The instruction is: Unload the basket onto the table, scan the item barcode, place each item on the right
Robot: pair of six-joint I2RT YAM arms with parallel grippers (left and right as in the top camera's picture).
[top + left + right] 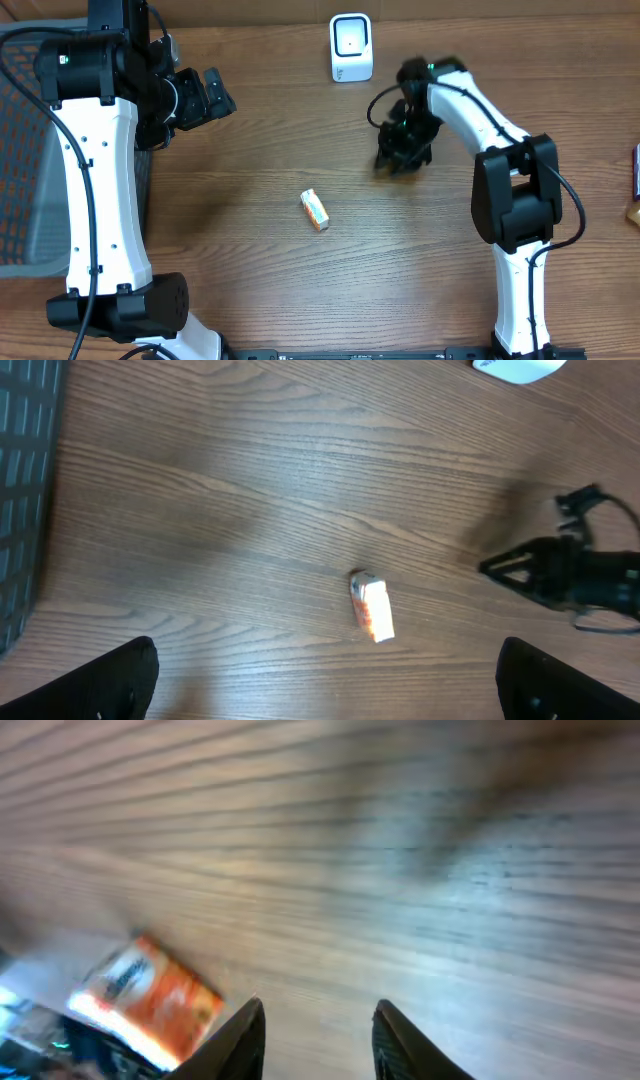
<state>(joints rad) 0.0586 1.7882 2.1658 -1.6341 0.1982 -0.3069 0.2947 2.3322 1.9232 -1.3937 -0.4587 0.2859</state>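
The left gripper (212, 95) is hanging wide open over the brown wooden table (250, 270). The small orange-and-white packet (314, 209) is lying mid-table, with the white box-shaped scanner (351, 47) standing beyond it. The right gripper (318, 1020), jaws narrowly parted, is holding nothing.

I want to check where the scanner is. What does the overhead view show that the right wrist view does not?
Only overhead: the white scanner, at the far side of the wooden table, and the left gripper, open. Only right wrist: the packet up close, its orange print blurred. Both: that packet lying free on the table, and the right gripper, jaws apart, holding nothing.
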